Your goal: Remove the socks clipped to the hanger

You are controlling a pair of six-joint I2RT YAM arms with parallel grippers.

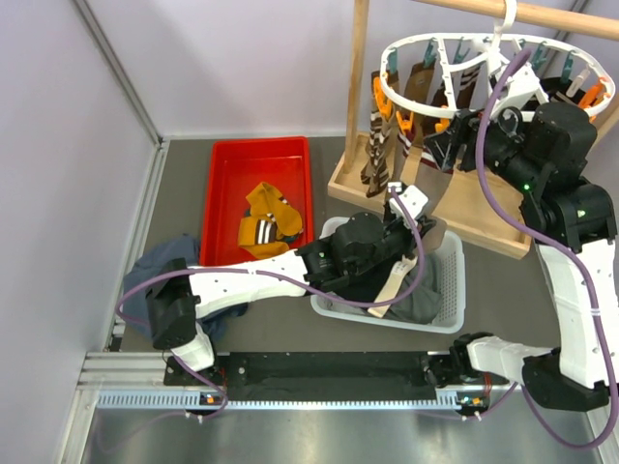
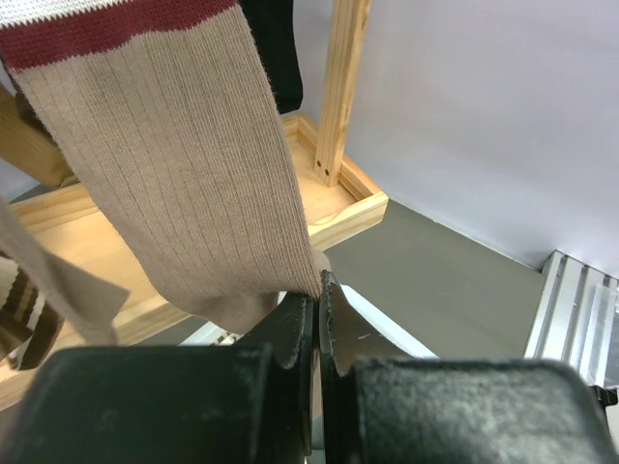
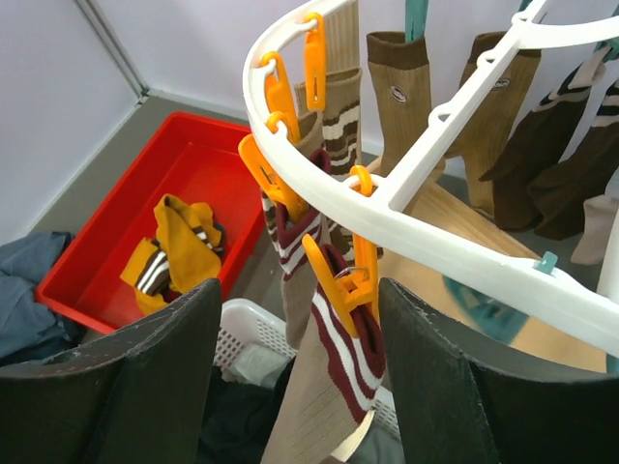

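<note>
Seen from my remote desk, the overhead view runs left to right. A blue-grey garment lies heaped by the counter's left edge. A red tray toward the far-left corner holds loose mustard socks. A white basket of dark clothes sits mid-counter, close to the near edge. At the far-right corner stands the wooden rack, and the hanger hangs from its pole with brown and striped socks clipped round its rim. My left gripper reaches over the basket toward the rack's base. Only its wrist camera shows its state: the jaws are clenched on the lower edge of a beige sock with a maroon band, which hangs above them. From overhead, my right gripper is a dark shape against the hanger's near rim. Its wrist camera shows the fingers spread wide and holding nothing, one on either side of an orange clip that pins a maroon-and-white striped sock to the rim. That camera also shows the tray and basket below.
</note>
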